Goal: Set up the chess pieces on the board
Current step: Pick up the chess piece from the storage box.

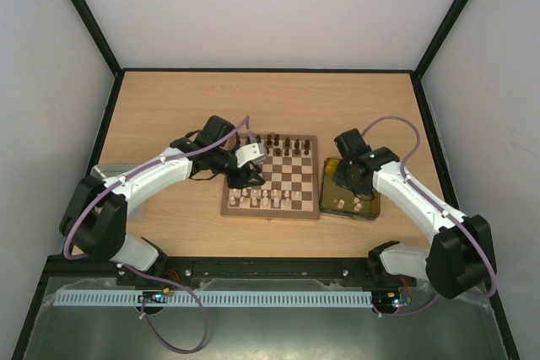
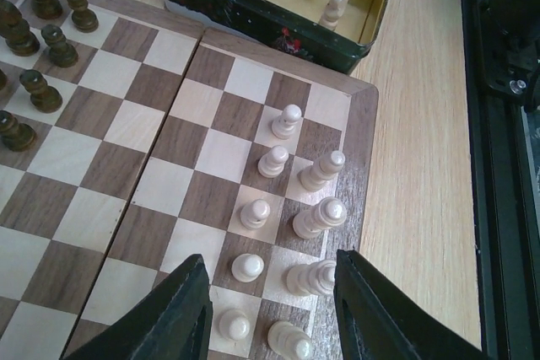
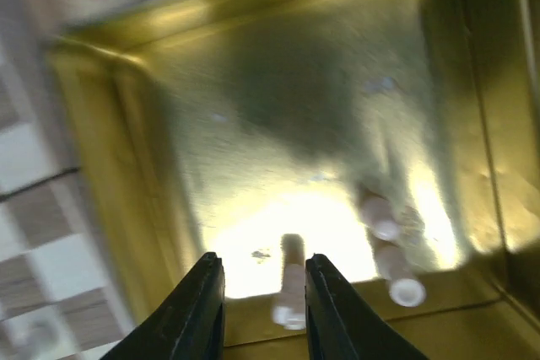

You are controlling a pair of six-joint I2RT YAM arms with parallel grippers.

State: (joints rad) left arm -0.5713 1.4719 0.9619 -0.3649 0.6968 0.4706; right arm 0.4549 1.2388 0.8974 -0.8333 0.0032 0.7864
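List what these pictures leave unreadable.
Top view: the left gripper covers some board squares; pieces there are hidden.
Right wrist view: blur; the pale pieces in the gold tray cannot be told by kind.
Left wrist view: the bottom edge cuts off the nearest pale piece.

Checkered board (image 1: 291, 176) lies flat — dark pieces (image 1: 288, 145) upright along its far edge, pale pieces (image 1: 265, 201) near.

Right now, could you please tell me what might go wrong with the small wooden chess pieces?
The right gripper straddles a pale cream wooden piece standing upright close to the wall of the shiny gold tray; closing may pinch it crooked or scrape the wall. The open left gripper hangs over tightly packed cream pieces on the checked wooden board; descending could topple neighbours.
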